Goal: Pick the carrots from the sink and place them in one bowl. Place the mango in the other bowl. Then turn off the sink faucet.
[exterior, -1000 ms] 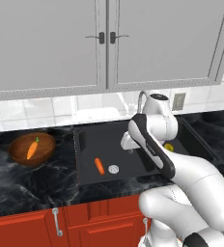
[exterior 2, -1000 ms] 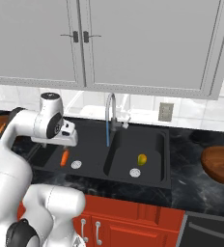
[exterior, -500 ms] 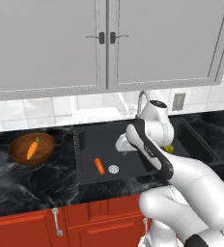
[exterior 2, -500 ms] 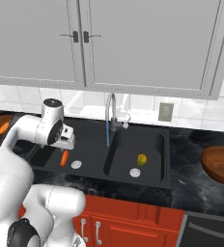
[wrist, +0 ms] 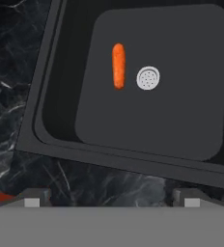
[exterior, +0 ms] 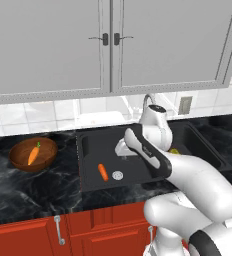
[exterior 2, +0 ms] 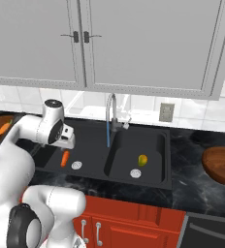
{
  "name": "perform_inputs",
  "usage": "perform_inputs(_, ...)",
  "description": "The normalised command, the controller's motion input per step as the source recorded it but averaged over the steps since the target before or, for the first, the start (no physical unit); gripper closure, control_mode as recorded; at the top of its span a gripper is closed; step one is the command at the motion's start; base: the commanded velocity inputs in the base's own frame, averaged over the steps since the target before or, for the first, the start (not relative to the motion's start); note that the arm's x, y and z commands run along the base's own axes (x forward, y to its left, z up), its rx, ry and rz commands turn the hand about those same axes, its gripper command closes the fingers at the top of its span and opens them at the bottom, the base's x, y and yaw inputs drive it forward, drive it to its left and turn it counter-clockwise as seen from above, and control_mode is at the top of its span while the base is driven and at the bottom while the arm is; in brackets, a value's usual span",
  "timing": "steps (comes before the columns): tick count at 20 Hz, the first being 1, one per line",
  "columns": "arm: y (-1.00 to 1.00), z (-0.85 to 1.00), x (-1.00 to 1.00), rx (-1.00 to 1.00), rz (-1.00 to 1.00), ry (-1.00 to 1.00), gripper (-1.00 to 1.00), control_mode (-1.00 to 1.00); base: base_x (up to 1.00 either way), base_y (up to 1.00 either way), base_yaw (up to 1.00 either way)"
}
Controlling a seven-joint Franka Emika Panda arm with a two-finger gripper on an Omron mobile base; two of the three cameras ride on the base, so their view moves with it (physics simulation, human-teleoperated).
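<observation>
Hand view looks down into the sink's (wrist: 133, 34) left basin, where the hand (wrist: 109, 202) has its fingers spread fully apart and holds nothing. One carrot (wrist: 118, 65) lies flat on the basin floor ahead of the hand, just beside the drain (wrist: 148, 78), on the side toward the basin's outer wall. Its long axis runs roughly away from the hand, parallel to that wall, so the fingers would probably close across its narrow width. Dark floor lies open all round it except on the drain side; the front rim sits between hand and carrot, and the marble tabletop (wrist: 17, 96) lies outside the wall. Left of the sink a bowl (exterior: 33, 156) already carries the other carrot (exterior: 33, 155). The mango (exterior 2: 142, 160) rests in the right basin near its drain, to the right of the faucet (exterior 2: 111, 114), which looks to be running. A second bowl (exterior 2: 221, 165) stands well right of the sink.
</observation>
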Motion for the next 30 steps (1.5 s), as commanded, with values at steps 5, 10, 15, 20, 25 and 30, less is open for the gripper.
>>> perform_inputs(5, 0.01, -0.33, 0.31, 0.00, 0.00, -0.01, -1.00, -1.00, 0.00, 0.00, 0.00)
perform_inputs(10, 0.00, -0.32, 0.34, 0.00, 0.00, -0.01, -1.00, -1.00, 0.00, 0.00, 0.00)
perform_inputs(15, 0.05, -0.23, 0.40, 0.00, 0.00, 0.00, -1.00, -1.00, 0.00, 0.00, 0.00)
perform_inputs(20, 0.16, -0.25, 0.44, 0.00, 0.00, 0.00, -1.00, -1.00, 0.00, 0.00, 0.00)
perform_inputs(25, 0.22, -0.27, 0.39, 0.00, 0.00, 0.00, -1.00, -1.00, 0.00, 0.00, 0.00)
perform_inputs(30, 0.14, -0.30, 0.32, 0.00, 0.00, 0.01, -1.00, -1.00, 0.00, 0.00, 0.00)
